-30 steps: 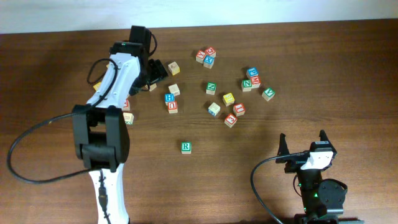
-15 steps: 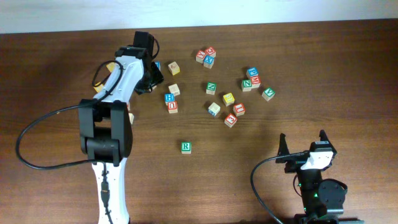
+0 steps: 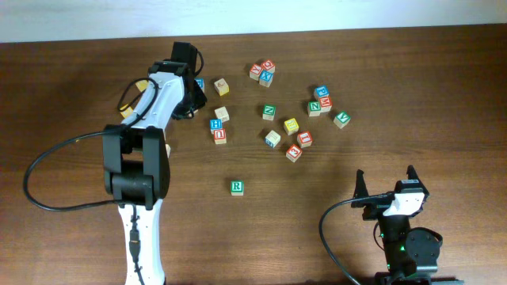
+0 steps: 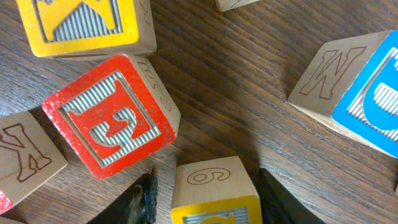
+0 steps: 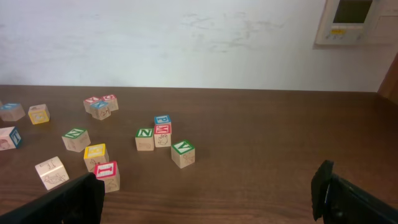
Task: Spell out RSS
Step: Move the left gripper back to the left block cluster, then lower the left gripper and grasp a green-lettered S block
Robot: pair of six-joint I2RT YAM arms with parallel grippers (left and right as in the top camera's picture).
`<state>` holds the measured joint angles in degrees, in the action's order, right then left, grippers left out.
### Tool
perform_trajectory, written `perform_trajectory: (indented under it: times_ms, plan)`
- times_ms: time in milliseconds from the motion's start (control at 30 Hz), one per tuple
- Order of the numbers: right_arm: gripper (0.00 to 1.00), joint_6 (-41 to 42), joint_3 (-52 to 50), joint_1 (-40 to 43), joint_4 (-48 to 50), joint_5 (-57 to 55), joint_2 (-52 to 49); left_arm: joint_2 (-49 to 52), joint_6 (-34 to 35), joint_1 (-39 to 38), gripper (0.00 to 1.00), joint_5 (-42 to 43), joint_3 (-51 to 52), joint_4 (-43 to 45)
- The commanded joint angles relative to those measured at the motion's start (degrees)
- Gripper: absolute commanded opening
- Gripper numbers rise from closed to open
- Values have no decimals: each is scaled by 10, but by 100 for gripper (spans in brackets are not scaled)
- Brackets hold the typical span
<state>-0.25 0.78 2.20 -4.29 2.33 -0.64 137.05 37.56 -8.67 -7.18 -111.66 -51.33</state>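
Observation:
The green R cube (image 3: pixel 237 188) sits alone on the table, near the front centre. In the left wrist view, a yellow-faced cube (image 4: pixel 214 186) with a 6 on its side stands between the fingers of my left gripper (image 4: pixel 207 190). Its top letter is cut off. The right finger lies against it, and a thin strip of table shows beside the left finger (image 4: pixel 148 198). Overhead, the left gripper (image 3: pixel 192 100) is at the back left and hides that cube. Another yellow cube (image 3: pixel 291 125) lies in the middle cluster. My right gripper (image 3: pixel 386 180) rests open at the front right, with nothing between its jaws (image 5: pixel 208 193).
A red E cube (image 4: pixel 109 115), a yellow cube (image 4: pixel 87 25), a K cube (image 4: pixel 22 158) and a blue cube (image 4: pixel 373 99) crowd round the left fingers. Several more cubes lie scattered at the back centre (image 3: pixel 262 71) and back right (image 3: pixel 321 101).
The left arm swung slightly right and settled over the back-left cubes. Its jaws narrowed from wide open to close round the yellow cube. The right arm stayed still.

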Motion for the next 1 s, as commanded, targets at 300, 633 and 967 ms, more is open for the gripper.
perform_trajectory:
  times_ms: [300, 633, 967]
  plan:
    - [98, -1, -5, -3, -2, -7, 4, 19, 2, 0, 28, 9, -15, 1]
    - [98, -1, -5, -3, -2, -7, 4, 19, 2, 0, 29, 33, -87, -85]
    - [99, -1, -5, -3, -2, -7, 4, 19, -63, -6, 29, 114, -304, -342]
